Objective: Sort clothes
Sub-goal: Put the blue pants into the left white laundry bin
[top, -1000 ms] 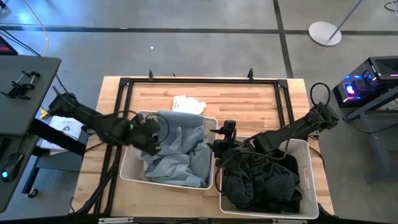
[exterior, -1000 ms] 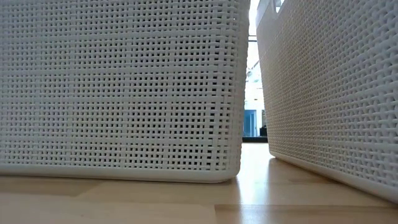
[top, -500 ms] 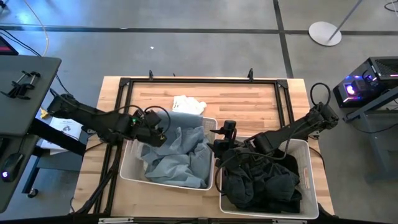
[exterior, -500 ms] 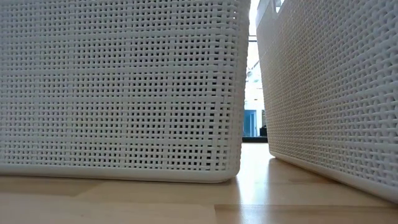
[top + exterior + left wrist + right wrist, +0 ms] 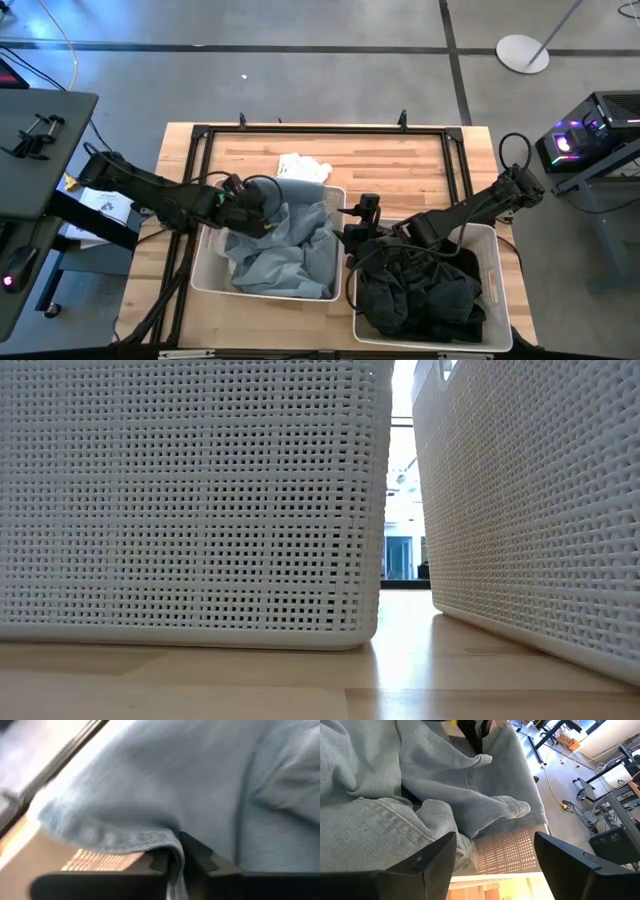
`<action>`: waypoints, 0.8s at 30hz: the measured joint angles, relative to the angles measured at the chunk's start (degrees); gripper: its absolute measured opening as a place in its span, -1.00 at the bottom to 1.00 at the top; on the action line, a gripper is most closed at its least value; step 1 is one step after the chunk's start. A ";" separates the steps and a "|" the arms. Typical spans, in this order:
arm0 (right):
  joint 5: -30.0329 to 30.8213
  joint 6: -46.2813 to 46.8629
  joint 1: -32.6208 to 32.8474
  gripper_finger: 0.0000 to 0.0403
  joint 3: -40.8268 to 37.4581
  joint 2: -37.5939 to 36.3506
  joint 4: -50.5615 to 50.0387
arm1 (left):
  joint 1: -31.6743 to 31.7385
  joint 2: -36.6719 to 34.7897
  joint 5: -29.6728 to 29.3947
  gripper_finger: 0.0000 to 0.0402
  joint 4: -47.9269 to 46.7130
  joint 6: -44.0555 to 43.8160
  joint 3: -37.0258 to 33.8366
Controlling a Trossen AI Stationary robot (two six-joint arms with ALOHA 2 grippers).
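A pale blue-grey garment [image 5: 285, 250] lies heaped in the left white basket [image 5: 203, 268], one part draped over the far rim. My left gripper [image 5: 264, 203] is over the basket's far left part, shut on this cloth. Black and charcoal clothes [image 5: 420, 295] fill the right basket [image 5: 496, 272]. A white garment [image 5: 303, 167] lies on the table beyond the left basket. My right gripper [image 5: 350, 236] hangs open between the two baskets, nothing between its fingers [image 5: 437, 857]. My left gripper pinches a fold of the pale blue-grey garment [image 5: 175, 851] between its two fingers, near the basket's far left corner. The fingers come slanting down from the table's left. The rest of the garment lies slack in the basket.
The two baskets stand side by side at the table's near edge, a narrow gap [image 5: 400, 610] between them. A black frame [image 5: 320, 130] runs round the tabletop. Bare wood lies beyond the baskets, around the white garment.
My left gripper has gone toward the table's far right, across the left basket's far left corner, and sunk a little onto the blue-grey cloth. The left basket's near right corner has shifted slightly toward the table's left. My right arm has kept still.
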 joint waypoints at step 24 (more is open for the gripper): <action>4.54 -1.48 -1.02 0.29 0.00 0.00 5.62 | -22.45 -7.25 10.93 -1.00 23.84 49.07 11.18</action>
